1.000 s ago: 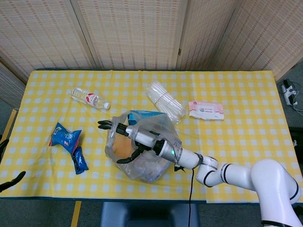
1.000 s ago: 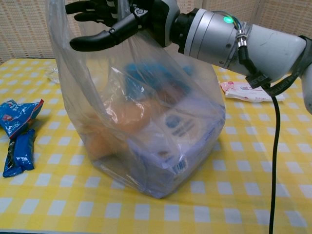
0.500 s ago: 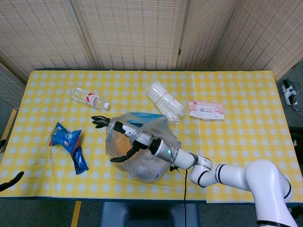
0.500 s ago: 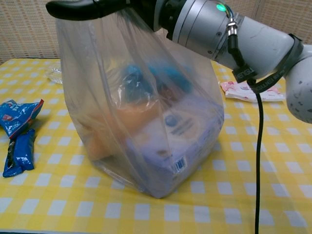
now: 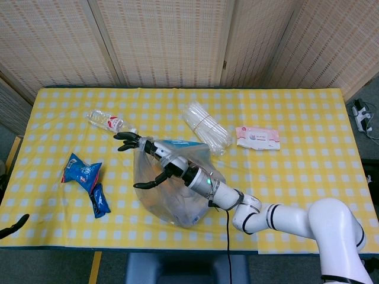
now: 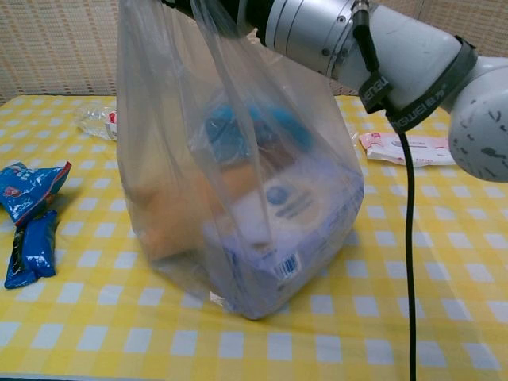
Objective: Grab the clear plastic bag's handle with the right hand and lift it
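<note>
No wording can be read anywhere except the letters "WEI" on the black strap of the right arm. The white and blue box [image 6: 286, 230] inside the clear plastic bag [image 6: 182, 159] shows a barcode and a round blue logo, both too blurred to make out.

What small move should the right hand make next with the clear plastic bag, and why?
Probably keep raising straight up. The right hand holds the clear plastic bag by its top and the plastic is pulled tall, yet in the chest view the bag's bottom seems to touch the yellow checked tablecloth.
</note>
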You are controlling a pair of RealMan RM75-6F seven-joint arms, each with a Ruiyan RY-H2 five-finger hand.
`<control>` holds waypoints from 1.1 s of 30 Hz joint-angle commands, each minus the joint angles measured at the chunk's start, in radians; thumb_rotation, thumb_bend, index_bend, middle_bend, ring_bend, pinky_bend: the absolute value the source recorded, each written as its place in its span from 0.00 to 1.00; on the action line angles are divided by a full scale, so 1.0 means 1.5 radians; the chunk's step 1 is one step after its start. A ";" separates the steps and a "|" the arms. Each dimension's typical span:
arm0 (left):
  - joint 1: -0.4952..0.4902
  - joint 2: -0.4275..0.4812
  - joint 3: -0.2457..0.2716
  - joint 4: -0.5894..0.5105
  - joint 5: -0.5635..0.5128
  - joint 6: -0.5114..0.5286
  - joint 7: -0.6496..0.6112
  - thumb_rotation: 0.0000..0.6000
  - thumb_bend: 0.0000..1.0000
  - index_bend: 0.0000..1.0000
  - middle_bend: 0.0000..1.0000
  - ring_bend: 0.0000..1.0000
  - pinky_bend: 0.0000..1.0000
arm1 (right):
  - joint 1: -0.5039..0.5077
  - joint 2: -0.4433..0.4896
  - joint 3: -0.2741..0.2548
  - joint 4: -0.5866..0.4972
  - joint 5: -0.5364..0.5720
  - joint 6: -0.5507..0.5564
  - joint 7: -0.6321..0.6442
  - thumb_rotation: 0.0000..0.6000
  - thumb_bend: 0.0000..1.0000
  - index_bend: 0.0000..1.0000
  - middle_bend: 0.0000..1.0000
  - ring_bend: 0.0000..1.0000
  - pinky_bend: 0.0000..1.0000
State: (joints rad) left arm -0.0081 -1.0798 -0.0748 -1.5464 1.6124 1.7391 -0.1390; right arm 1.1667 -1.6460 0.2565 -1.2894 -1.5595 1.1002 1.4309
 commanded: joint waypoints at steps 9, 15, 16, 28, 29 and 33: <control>0.001 0.002 -0.003 -0.004 -0.003 0.000 -0.009 1.00 0.19 0.00 0.04 0.03 0.00 | 0.028 0.000 0.049 -0.009 0.052 -0.080 0.154 1.00 0.24 0.29 0.32 0.38 0.32; 0.004 0.004 -0.001 -0.003 -0.003 0.001 -0.015 1.00 0.19 0.00 0.04 0.03 0.00 | 0.019 0.001 0.078 -0.021 0.099 -0.104 0.204 1.00 0.24 0.45 0.47 0.52 0.46; 0.004 0.004 0.000 -0.003 -0.001 0.001 -0.017 1.00 0.19 0.00 0.04 0.03 0.00 | 0.016 0.000 0.085 -0.024 0.111 -0.109 0.209 1.00 0.25 0.46 0.48 0.54 0.48; 0.008 -0.002 -0.005 -0.002 -0.005 0.011 -0.011 1.00 0.19 0.00 0.04 0.03 0.00 | 0.000 -0.022 0.150 -0.068 0.261 -0.160 0.046 1.00 0.64 0.71 0.69 0.86 0.85; 0.009 -0.001 -0.004 -0.002 -0.004 0.011 -0.011 1.00 0.19 0.00 0.04 0.03 0.00 | -0.001 -0.020 0.153 -0.074 0.266 -0.165 0.034 1.00 0.64 0.73 0.70 0.87 0.86; 0.009 -0.001 -0.004 0.000 -0.002 0.012 -0.016 1.00 0.19 0.00 0.04 0.03 0.00 | -0.007 0.003 0.172 -0.125 0.270 -0.179 -0.017 1.00 0.64 0.75 0.70 0.87 0.87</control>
State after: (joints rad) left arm 0.0053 -1.0812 -0.0808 -1.5473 1.6093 1.7573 -0.1616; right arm 1.1643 -1.6619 0.4915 -1.4322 -1.1658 0.8496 1.4466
